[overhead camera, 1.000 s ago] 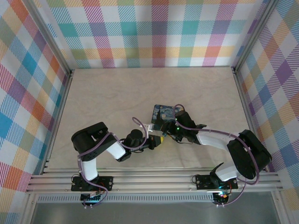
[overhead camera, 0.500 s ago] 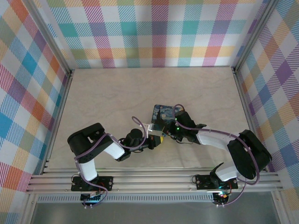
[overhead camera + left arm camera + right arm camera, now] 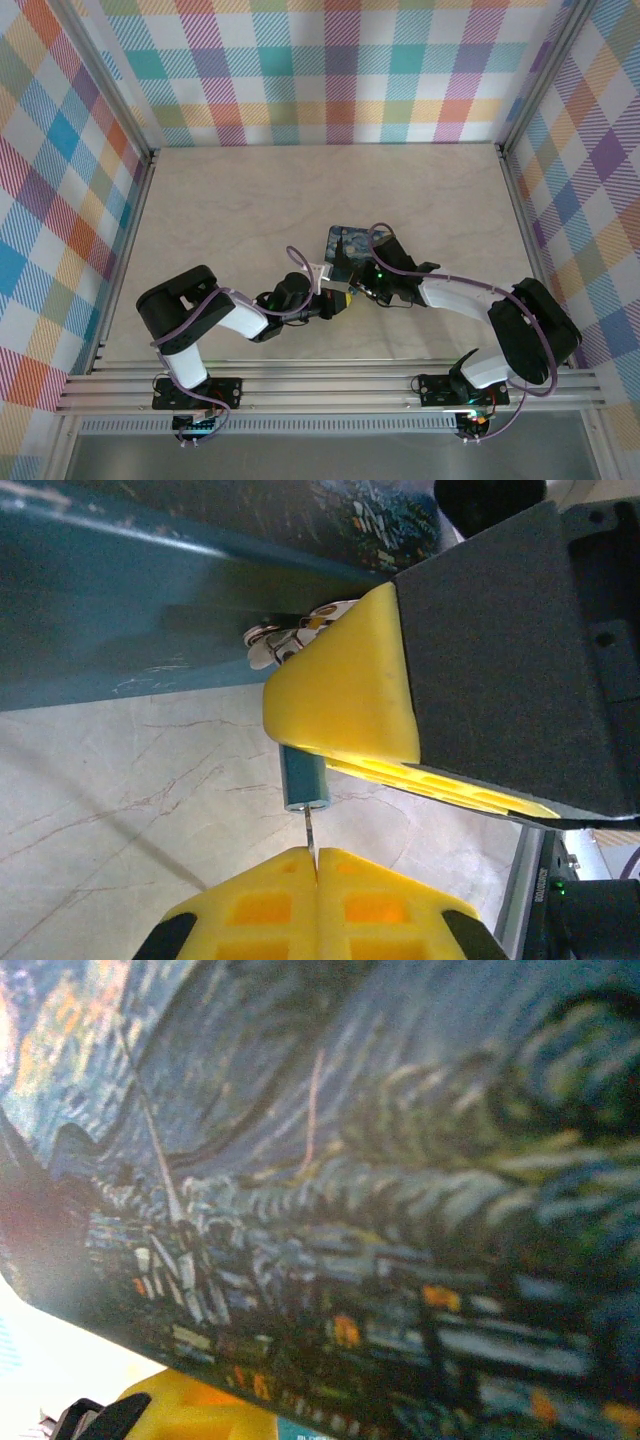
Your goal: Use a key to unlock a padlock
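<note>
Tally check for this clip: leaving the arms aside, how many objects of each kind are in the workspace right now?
dark-blue rectangular tin with a starry-night painting: 1
small padlock with a blue body: 1
thin grey metal key: 1
Total: 3

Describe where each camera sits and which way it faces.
Top external: above and behind the bases, looking down at the pale marbled table; the left arm and right arm show.
Left wrist: low, facing the small blue padlock; the left gripper pinches the thin grey metal key.
Right wrist: close to the dark-blue painted tin; its yellow fingertip shows.
Shared: the tin, in all three.
</note>
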